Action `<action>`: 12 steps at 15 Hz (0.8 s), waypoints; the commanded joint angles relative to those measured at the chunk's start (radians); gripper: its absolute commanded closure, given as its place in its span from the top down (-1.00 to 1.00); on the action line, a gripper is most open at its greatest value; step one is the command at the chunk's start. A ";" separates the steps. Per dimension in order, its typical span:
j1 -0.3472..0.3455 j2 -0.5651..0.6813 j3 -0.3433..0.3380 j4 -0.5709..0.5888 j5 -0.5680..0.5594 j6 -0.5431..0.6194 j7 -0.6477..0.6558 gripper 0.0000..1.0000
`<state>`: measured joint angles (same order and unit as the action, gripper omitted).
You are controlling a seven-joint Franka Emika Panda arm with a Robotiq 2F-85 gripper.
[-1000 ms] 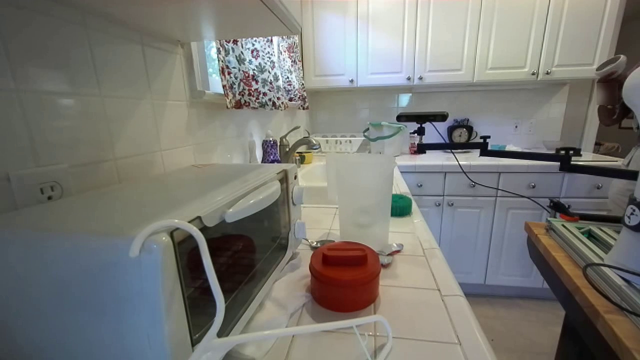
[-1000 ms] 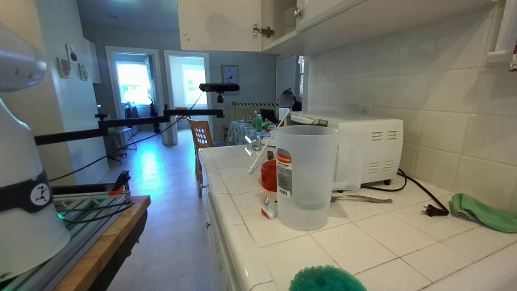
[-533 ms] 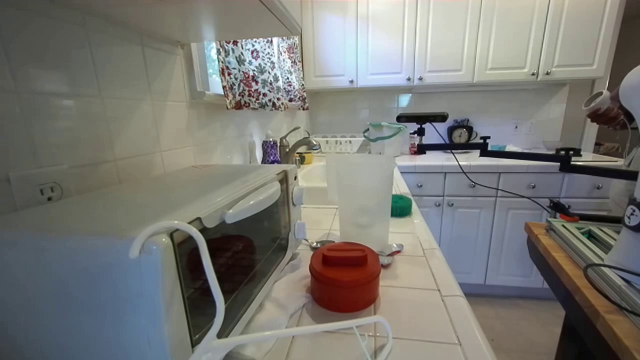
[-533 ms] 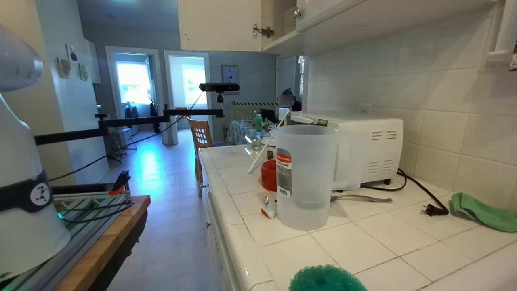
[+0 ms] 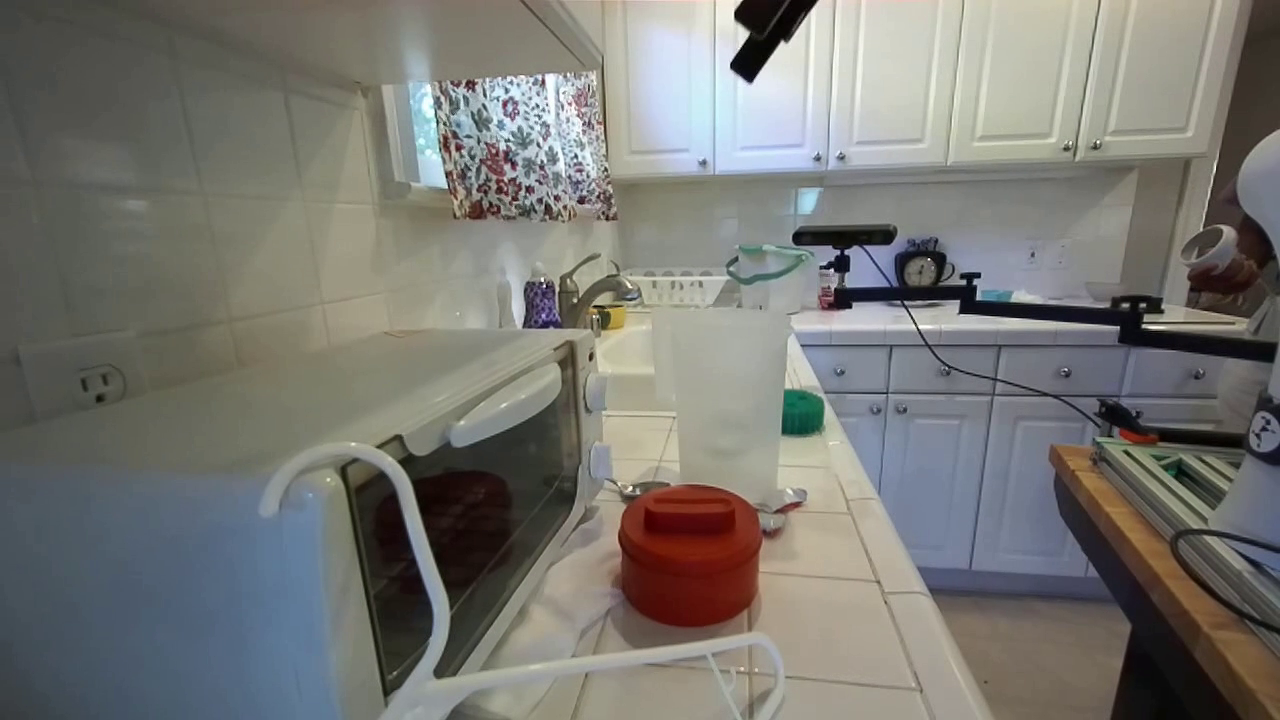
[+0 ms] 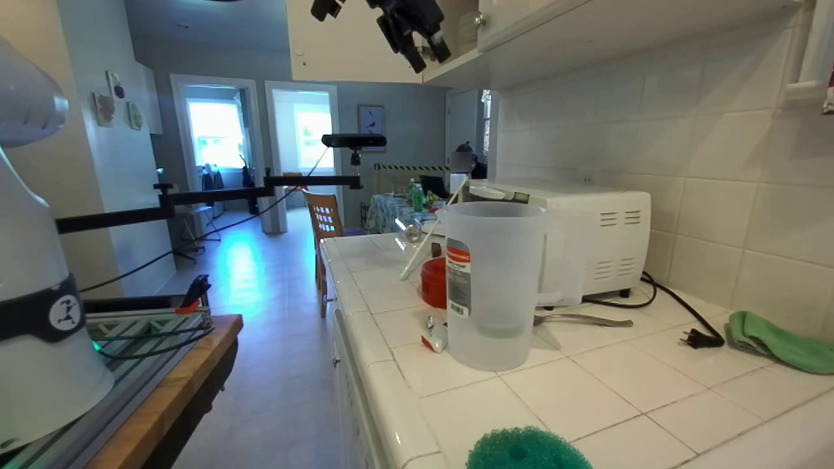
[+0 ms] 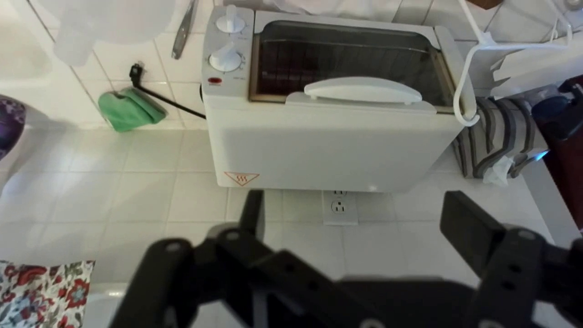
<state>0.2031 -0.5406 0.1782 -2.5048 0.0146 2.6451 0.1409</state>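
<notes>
- The tool is spread wide, well above the level of the surface.
- White toaster oven: along the surface's wall-side edge.
- Frosted pitcher: upright, nearer the aisle-side edge.
- Red container: between oven and aisle-side edge.

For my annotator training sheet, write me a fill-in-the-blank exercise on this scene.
The two-fingered black gripper holds ____.
The tall frosted plastic pitcher stands ____ the round red lidded tub and the round green scrubber.
The boxy white toaster oven shows ____ round white knobs.

Missing words: nothing; between; two.
</notes>
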 commanded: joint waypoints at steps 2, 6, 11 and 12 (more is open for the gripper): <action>0.001 0.076 -0.008 -0.028 0.027 0.062 -0.019 1.00; -0.004 0.137 -0.003 -0.042 0.022 0.080 -0.015 1.00; -0.011 0.168 0.007 -0.037 0.008 0.057 -0.006 1.00; -0.011 0.166 0.007 -0.035 0.008 0.057 -0.006 1.00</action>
<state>0.1994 -0.3736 0.1774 -2.5408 0.0151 2.7042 0.1410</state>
